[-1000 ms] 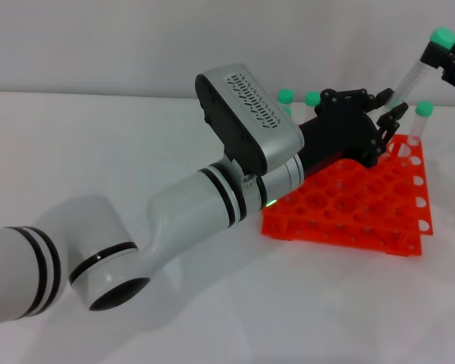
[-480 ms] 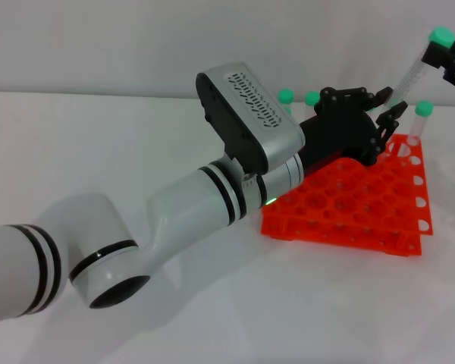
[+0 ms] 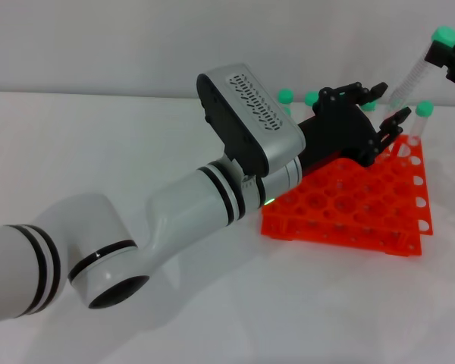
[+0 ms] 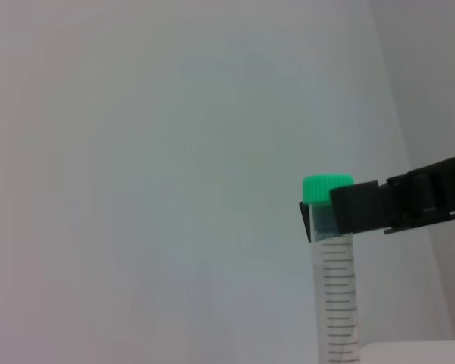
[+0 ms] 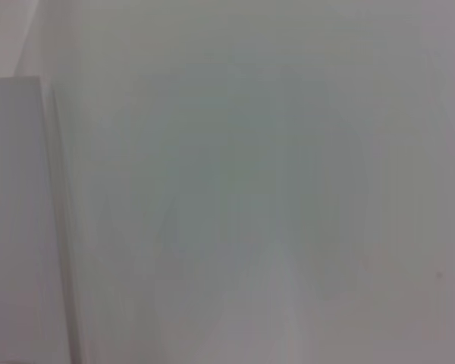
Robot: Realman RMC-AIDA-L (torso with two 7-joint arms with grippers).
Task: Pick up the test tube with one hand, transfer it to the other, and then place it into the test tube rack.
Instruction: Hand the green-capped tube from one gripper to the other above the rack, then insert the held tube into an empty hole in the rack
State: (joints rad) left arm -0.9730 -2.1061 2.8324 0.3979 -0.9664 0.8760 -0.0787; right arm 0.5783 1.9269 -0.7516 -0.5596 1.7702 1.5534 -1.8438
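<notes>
The test tube [image 3: 414, 72], clear with a mint-green cap, hangs tilted above the far right corner of the orange rack [image 3: 349, 208]. My right gripper [image 3: 449, 54] is shut on it just under the cap, at the right edge of the head view. The left wrist view shows the same hold: tube [image 4: 334, 296], right gripper [image 4: 326, 216]. My left gripper [image 3: 385, 104], on the thick white arm, is open. Its two prongs stand on either side of the tube's lower end and do not clamp it.
Other green-capped tubes stand in the rack's far row [image 3: 286, 95] [image 3: 312, 98], and one stands at its far right corner [image 3: 422, 121]. The left arm reaches from the lower left over the rack's left half. White table [image 3: 212, 318] lies around the rack.
My left gripper's prongs have spread apart and let go of the tube's lower end. The right gripper has closed on the tube and has hardly moved.
</notes>
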